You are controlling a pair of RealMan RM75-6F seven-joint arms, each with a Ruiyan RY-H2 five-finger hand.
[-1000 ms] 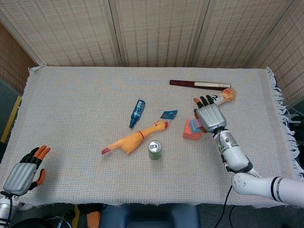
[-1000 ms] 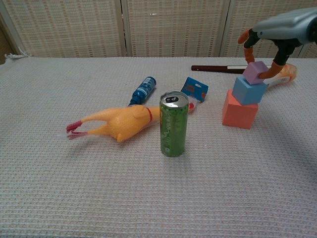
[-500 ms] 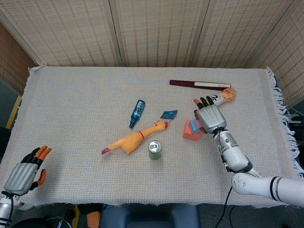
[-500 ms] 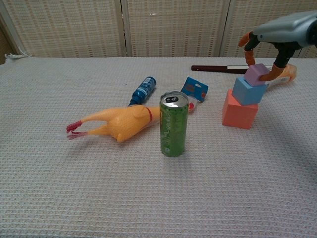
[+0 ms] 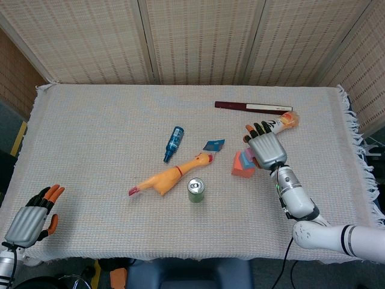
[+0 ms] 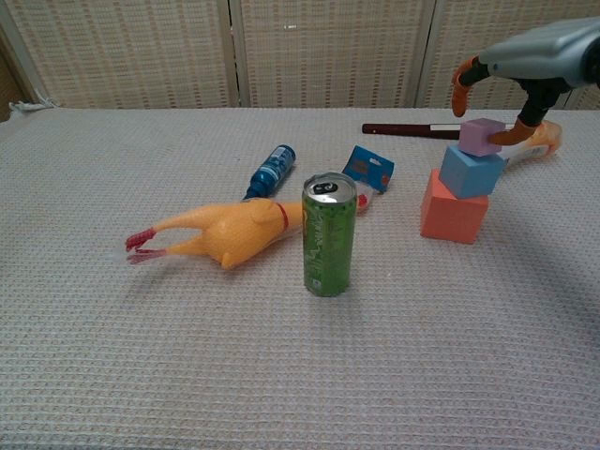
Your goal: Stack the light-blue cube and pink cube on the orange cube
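The orange cube (image 6: 454, 210) stands on the cloth with the light-blue cube (image 6: 472, 171) on it and the pink cube (image 6: 483, 136) lying flat on top. My right hand (image 6: 536, 49) hovers over the stack with its fingers spread. One fingertip is raised clear on the pink cube's left, and the thumb tip sits close by its right side. In the head view, the right hand (image 5: 264, 149) covers little of the stack, of which all three cubes show. My left hand (image 5: 27, 221) hovers at the table's near left corner, fingers apart and empty.
A green can (image 6: 328, 234) stands upright left of the stack, next to a rubber chicken (image 6: 220, 232). Behind them lie a blue bottle (image 6: 270, 171) and a blue packet (image 6: 367, 169). A dark stick (image 6: 412, 129) and an orange-white toy (image 6: 536, 142) lie behind the stack.
My right hand's fingers have opened around the pink cube. The cube was tilted and now lies flat on the light-blue cube. The left hand has barely moved.
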